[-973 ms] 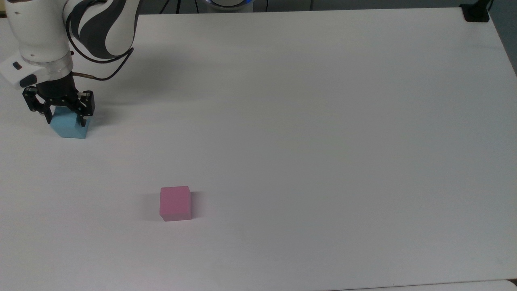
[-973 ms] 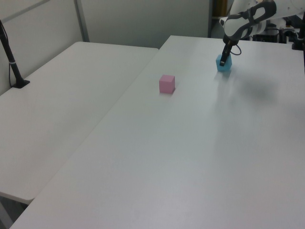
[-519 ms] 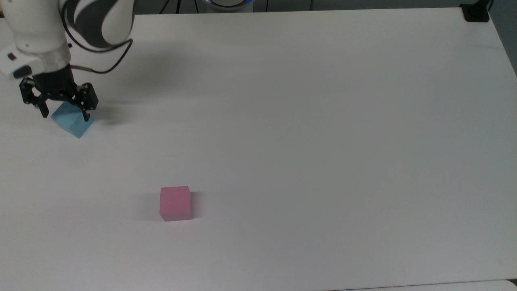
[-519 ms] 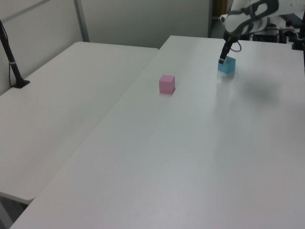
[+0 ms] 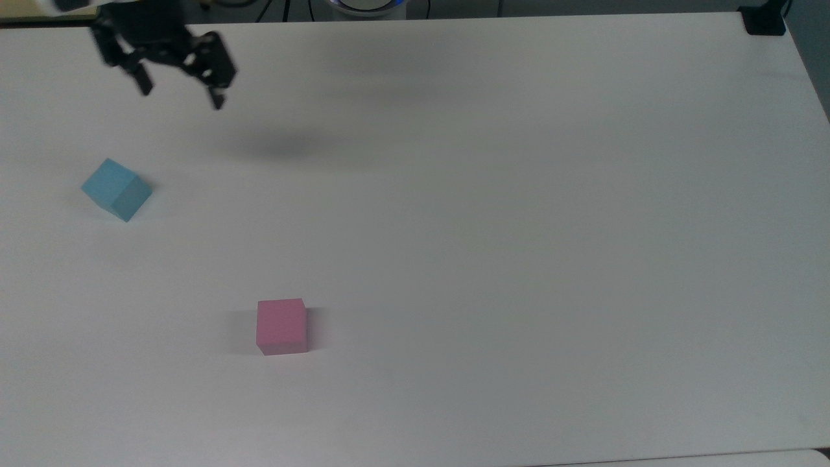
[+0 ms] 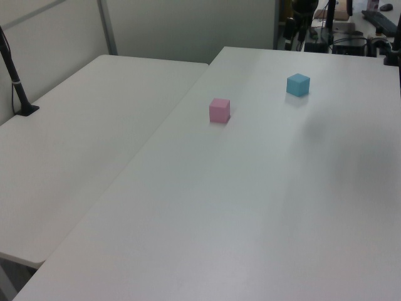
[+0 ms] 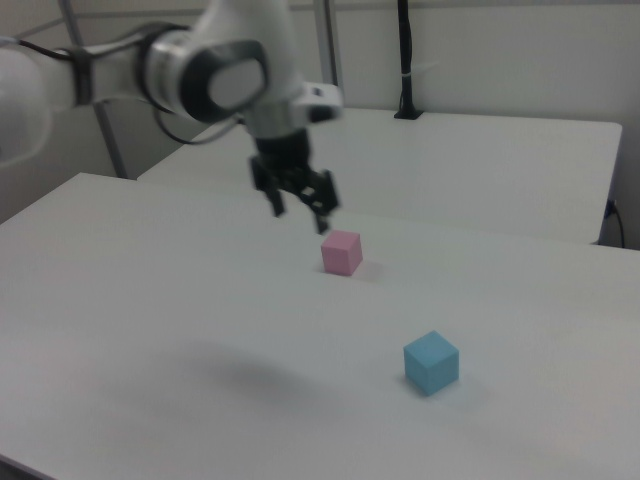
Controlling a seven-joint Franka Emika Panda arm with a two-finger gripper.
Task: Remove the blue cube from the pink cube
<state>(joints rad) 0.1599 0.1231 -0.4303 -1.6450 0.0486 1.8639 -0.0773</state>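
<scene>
The blue cube point(image 5: 116, 189) rests alone on the white table point(image 5: 493, 194) near the top view's left edge, turned corner-on; it also shows in the left view point(image 6: 298, 84) and the right view point(image 7: 431, 362). The pink cube point(image 5: 281, 326) sits by itself lower in the top view, well apart from the blue one point(image 6: 219, 110) point(image 7: 341, 252). My gripper point(image 5: 180, 92) hangs high above the table, up and to the right of the blue cube in the top view, open and holding nothing point(image 7: 300, 215).
A second white table point(image 6: 75, 144) adjoins at the left view's left, with a black post point(image 6: 15, 75) on it. A black mount point(image 5: 764, 19) sits at the top view's far right corner.
The gripper has let go of the blue cube and risen away, up and rightward in the top view. The blue cube stays where it was set, rotated corner-on. The pink cube has not moved.
</scene>
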